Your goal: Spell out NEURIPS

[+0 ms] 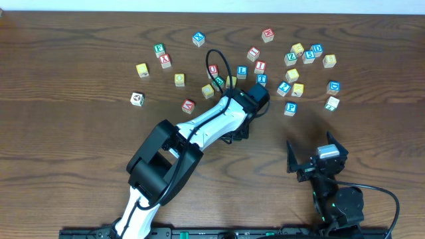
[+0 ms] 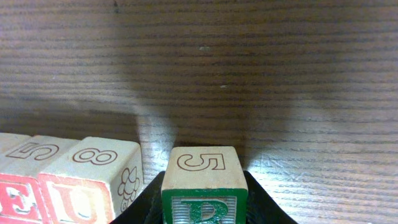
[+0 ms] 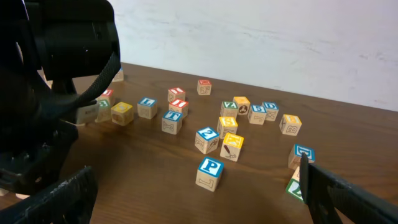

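The left gripper (image 2: 202,210) pinches the green-letter cube (image 2: 201,177) between its two fingers; the letter is probably an R, but the frame edge cuts it. This cube stands just beside the right end of a short row, where the red E cube (image 2: 18,199) and the red U cube (image 2: 87,186) touch each other. The right gripper (image 1: 311,147) is spread wide and holds nothing, low over the table (image 1: 80,153), and the blue P cube (image 1: 291,108) lies near in front of it, at the edge of the scattered cubes (image 1: 198,38).
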Tool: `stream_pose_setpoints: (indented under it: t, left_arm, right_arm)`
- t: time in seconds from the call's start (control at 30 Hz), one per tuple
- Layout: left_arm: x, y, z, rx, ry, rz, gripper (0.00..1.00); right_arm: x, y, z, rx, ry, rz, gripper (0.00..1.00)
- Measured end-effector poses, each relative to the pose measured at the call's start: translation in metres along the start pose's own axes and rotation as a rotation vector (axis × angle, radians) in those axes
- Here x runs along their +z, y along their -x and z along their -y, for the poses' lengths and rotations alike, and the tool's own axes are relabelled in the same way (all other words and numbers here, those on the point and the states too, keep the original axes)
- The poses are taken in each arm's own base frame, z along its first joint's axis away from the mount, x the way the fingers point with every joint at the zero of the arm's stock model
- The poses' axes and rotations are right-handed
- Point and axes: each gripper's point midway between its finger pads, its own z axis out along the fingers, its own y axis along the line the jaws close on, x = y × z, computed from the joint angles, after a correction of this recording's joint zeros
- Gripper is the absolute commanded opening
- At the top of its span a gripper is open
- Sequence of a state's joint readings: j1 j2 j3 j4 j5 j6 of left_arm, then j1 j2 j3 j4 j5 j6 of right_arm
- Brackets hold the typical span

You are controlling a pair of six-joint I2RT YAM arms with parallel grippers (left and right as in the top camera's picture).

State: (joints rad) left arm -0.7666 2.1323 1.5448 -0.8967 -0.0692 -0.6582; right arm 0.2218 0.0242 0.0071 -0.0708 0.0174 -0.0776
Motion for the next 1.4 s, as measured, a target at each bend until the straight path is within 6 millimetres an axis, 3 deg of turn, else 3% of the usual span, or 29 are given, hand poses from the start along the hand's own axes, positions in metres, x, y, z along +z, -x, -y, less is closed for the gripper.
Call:
stream_pose_setpoints:
  t: [1.4]
  left_arm:
    - [0.0, -0.003, 0.01, -0.042, -0.054, -0.027, 0.08]
  right_arm:
    - [0.0, 0.0, 0.0, 0.0, 0.0, 0.0, 0.99]
